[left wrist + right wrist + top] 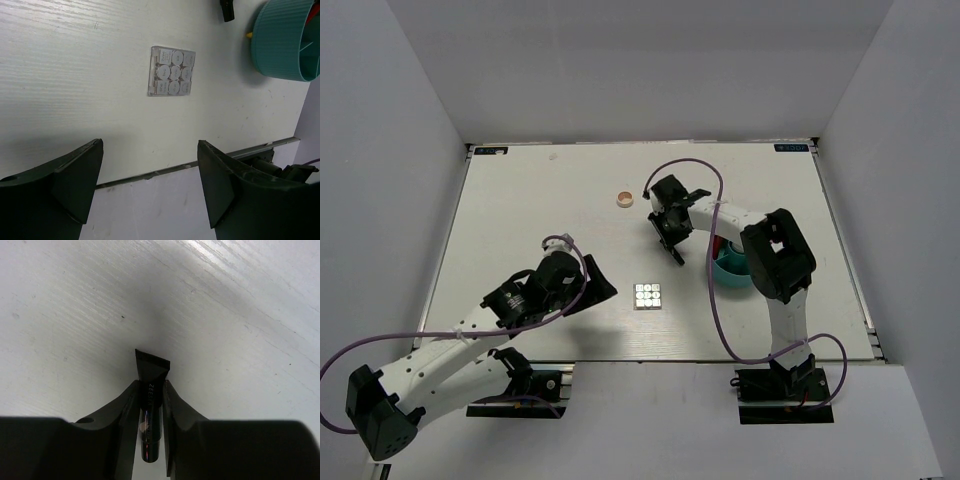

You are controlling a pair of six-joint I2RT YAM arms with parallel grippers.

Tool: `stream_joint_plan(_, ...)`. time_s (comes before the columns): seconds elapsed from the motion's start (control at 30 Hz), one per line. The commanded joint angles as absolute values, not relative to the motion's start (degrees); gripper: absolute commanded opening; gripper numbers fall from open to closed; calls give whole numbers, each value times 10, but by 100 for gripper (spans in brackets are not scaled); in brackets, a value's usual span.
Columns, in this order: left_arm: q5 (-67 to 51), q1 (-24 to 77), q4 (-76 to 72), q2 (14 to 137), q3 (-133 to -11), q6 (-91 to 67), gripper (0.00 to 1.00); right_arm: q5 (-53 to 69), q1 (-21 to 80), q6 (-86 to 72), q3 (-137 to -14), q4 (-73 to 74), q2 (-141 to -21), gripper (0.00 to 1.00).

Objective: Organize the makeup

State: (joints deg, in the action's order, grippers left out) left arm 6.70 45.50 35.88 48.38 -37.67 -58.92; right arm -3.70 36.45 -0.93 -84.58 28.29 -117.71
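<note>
The square palette with white pans [648,296] lies flat on the table near the front middle; it also shows in the left wrist view [170,71]. My left gripper [600,286] is open and empty, just left of the palette, with its fingers [80,180] wide apart above the table's front edge. My right gripper [674,243] is shut on the black tube [151,405], crimped end pointing out past the fingertips, held above bare table. The round peach compact [624,199] sits further back, to the left of the right gripper. The bottle, pencils and vial are not clearly in view.
The teal round divided tub [730,270] stands right of the middle, half hidden under the right arm; it also shows in the left wrist view [285,40], with a bit of yellow and red at its rim. The table's front edge [165,171] runs just under the left fingers.
</note>
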Motion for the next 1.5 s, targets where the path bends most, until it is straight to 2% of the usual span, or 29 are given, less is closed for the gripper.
stream_joint_plan(0.0, 79, 456, 373, 477, -389, -593, 85, -13, 363, -3, -857, 295, -1189, 24)
stream_joint_plan(0.17, 79, 456, 364, 477, -388, -593, 85, 80, 358, 36, -887, 323, -1151, 17)
stream_joint_plan(0.4, 76, 456, 352, 471, -379, -591, 85, 232, 333, 76, -902, 330, -1014, 18)
stream_joint_plan(0.53, 74, 456, 336, 466, -370, -587, 85, 282, 312, 88, -825, 273, -905, 19)
stream_joint_plan(0.6, 73, 456, 326, 463, -363, -585, 86, 280, 301, 81, -743, 199, -816, 20)
stream_joint_plan(0.63, 72, 456, 323, 464, -360, -585, 85, 265, 294, 77, -711, 171, -784, 20)
stream_joint_plan(0.8, 66, 456, 303, 463, -343, -578, 85, 151, 280, 69, -523, 35, -559, 0)
stream_joint_plan(0.9, 58, 456, 285, 468, -332, -577, 86, 16, 277, 69, -489, 39, -477, 0)
stream_joint_plan(1.07, 40, 456, 258, 502, -331, -563, 86, -173, 268, 70, -458, 35, -422, 0)
stream_joint_plan(1.2, 32, 456, 247, 533, -348, -548, 86, -233, 258, 52, -437, 49, -384, 3)
stream_joint_plan(1.47, 25, 456, 235, 544, -348, -541, 86, -301, 233, 4, -417, 88, -361, 2)
